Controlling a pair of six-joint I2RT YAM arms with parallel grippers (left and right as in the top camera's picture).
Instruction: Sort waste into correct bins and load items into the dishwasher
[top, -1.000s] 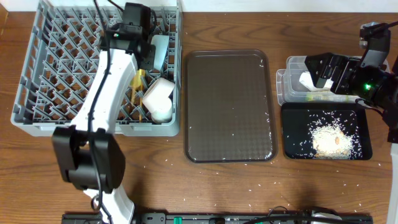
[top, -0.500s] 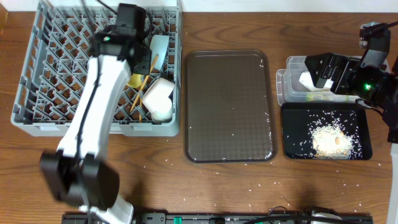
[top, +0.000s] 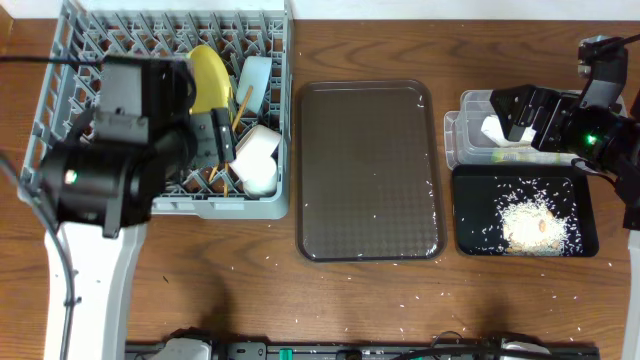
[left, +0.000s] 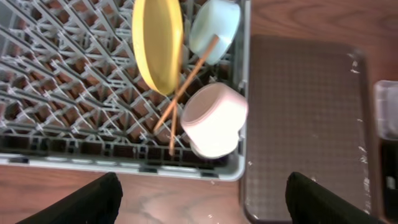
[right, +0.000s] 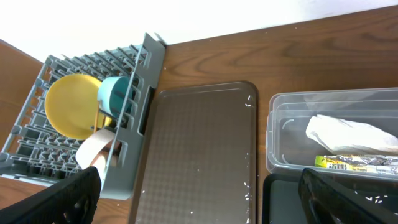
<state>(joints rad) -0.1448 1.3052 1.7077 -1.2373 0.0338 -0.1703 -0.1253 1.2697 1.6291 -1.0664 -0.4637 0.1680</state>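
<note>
The rack (top: 60, 70) fills the upper left of the overhead view, partly covered by the left arm. In its right-hand part the plate (left: 157, 40) stands on edge, with the blue bowl (left: 214, 28) just to its right. The chopsticks (left: 186, 81) lean at a slant from the blue bowl down across the plate's lower edge. Below them the white bowl (left: 214, 115) lies on its side, and the cup (top: 261, 182) lies against it at the rack's lower right corner. The left gripper (left: 202, 180) hangs above that corner, fingers spread wide and holding nothing. The brown tray (top: 368, 170) sits in the middle of the table, dotted with a few grains. At the right, the tub (right: 286, 124) holds the napkin (right: 348, 134) and, below it in the frame, the wrapper (right: 354, 163). The black tray (top: 475, 215) lies just below the tub in the overhead view, with the rice (top: 530, 222) heaped in its right half and scattered around the heap. The right gripper (right: 199, 174) hovers over the tub area, also spread wide and empty.
</note>
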